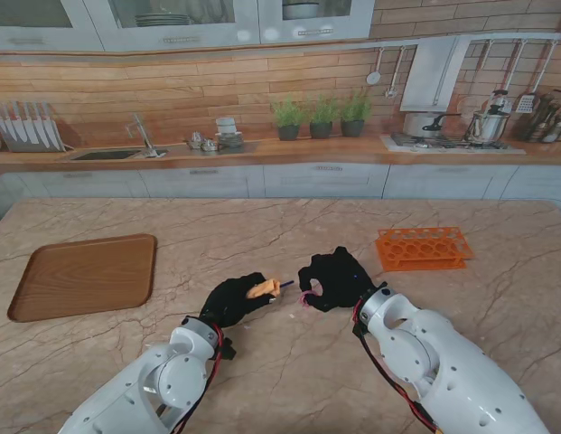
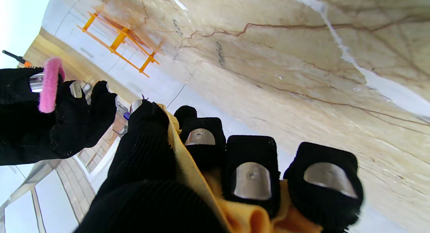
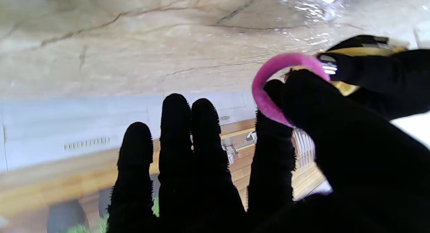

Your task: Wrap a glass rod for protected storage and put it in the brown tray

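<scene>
while both arms work nearest me, left hand grips yellow cloth rolled round the glass rod; right hand pinches pink band. advice: stretch loop wide, slide over bundle's end. brown tray far left; orange rack farther right on bench.

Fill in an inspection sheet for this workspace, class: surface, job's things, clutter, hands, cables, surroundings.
Surface: marble table, bare in the middle.
Job's things: yellow cloth, wrapped round the rod, dark tip showing; pink band; brown tray far left, holding nothing.
Clutter: orange rack, right of the hands.
Hands: left hand shut on cloth; right hand pinches band beside it.
Cables: red and black wires along right arm.
Surroundings: kitchen counter, sink, potted herbs.
</scene>
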`<state>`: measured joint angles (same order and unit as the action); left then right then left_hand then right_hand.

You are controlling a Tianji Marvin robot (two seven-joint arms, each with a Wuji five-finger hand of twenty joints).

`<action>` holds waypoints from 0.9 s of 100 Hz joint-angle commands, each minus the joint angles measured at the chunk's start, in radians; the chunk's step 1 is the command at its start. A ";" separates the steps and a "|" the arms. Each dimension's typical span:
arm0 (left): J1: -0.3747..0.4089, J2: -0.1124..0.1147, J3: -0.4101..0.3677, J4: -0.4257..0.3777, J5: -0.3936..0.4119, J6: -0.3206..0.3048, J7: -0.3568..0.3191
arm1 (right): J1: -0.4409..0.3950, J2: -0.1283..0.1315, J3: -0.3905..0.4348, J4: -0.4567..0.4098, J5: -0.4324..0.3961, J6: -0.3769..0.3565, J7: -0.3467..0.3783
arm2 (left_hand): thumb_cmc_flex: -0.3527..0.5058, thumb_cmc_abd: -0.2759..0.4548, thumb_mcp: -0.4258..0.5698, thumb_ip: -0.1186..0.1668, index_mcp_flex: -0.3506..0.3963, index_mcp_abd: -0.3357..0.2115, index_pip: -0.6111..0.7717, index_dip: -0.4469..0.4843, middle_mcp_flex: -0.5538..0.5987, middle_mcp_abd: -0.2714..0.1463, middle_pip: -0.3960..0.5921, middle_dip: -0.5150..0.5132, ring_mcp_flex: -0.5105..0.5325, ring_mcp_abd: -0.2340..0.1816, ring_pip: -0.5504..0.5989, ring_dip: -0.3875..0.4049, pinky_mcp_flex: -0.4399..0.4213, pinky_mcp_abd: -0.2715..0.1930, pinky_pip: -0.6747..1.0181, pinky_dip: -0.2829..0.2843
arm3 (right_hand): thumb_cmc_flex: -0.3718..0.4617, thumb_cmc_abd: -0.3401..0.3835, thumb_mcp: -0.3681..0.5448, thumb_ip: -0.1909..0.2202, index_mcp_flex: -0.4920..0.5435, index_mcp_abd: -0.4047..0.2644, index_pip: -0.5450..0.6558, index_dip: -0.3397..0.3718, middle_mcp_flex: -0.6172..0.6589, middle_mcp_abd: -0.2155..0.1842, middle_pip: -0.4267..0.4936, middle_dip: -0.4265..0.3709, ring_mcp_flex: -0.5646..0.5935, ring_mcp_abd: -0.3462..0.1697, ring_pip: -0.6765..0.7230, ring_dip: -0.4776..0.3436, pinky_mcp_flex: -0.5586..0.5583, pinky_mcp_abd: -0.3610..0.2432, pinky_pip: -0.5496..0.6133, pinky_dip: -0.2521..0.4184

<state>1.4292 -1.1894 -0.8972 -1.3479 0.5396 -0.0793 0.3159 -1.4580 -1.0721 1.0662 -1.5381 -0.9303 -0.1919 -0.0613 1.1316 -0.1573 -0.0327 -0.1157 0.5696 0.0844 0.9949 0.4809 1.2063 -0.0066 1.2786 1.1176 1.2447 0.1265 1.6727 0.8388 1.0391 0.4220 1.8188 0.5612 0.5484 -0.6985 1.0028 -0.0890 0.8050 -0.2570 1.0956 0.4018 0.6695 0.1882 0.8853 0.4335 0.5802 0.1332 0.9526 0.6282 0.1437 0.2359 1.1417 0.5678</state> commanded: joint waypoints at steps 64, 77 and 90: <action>0.025 0.017 0.001 -0.062 -0.096 -0.075 -0.143 | -0.048 0.008 0.076 -0.055 0.105 -0.080 0.092 | 0.062 -0.003 0.026 0.040 0.042 -0.001 0.037 -0.003 0.047 -0.033 0.056 -0.007 0.025 0.006 0.087 0.003 0.024 0.036 0.181 -0.007 | 0.060 0.028 -0.001 -0.033 -0.038 0.001 -0.047 0.042 -0.003 0.003 -0.065 -0.011 -0.013 -0.004 -0.067 0.021 -0.008 -0.006 -0.060 0.052; 0.028 0.018 0.002 -0.065 -0.098 -0.080 -0.147 | -0.044 0.007 0.075 -0.049 0.112 -0.082 0.092 | 0.061 -0.004 0.028 0.040 0.042 -0.002 0.036 -0.003 0.047 -0.033 0.055 -0.007 0.025 0.006 0.087 0.003 0.024 0.036 0.181 -0.007 | 0.047 0.015 -0.012 -0.036 -0.078 0.016 -0.062 0.038 -0.006 0.002 -0.067 -0.010 -0.013 -0.006 -0.070 0.021 -0.008 -0.006 -0.062 0.055; 0.029 0.019 0.002 -0.065 -0.101 -0.083 -0.150 | -0.039 0.006 0.072 -0.045 0.121 -0.080 0.092 | 0.059 -0.003 0.029 0.040 0.042 -0.003 0.034 -0.001 0.048 -0.031 0.054 -0.007 0.025 0.006 0.087 0.003 0.024 0.036 0.181 -0.007 | 0.036 0.013 -0.015 -0.035 -0.114 0.028 -0.076 0.032 -0.009 -0.001 -0.068 -0.009 -0.013 -0.008 -0.073 0.021 -0.007 -0.006 -0.064 0.057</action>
<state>1.4487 -1.1688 -0.8963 -1.4063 0.4439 -0.1586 0.1712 -1.4992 -1.0621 1.1414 -1.5836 -0.8132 -0.2703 0.0313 1.1316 -0.1584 -0.0323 -0.1157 0.5905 0.0855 0.9949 0.4736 1.2063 -0.0065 1.2786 1.1093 1.2447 0.1265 1.6727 0.8388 1.0391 0.4255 1.8188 0.5611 0.5893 -0.6687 0.9924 -0.0902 0.7094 -0.2327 1.0268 0.4334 0.6696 0.1882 0.8274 0.4202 0.5791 0.1384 0.8923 0.6377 0.1419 0.2359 1.0893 0.6013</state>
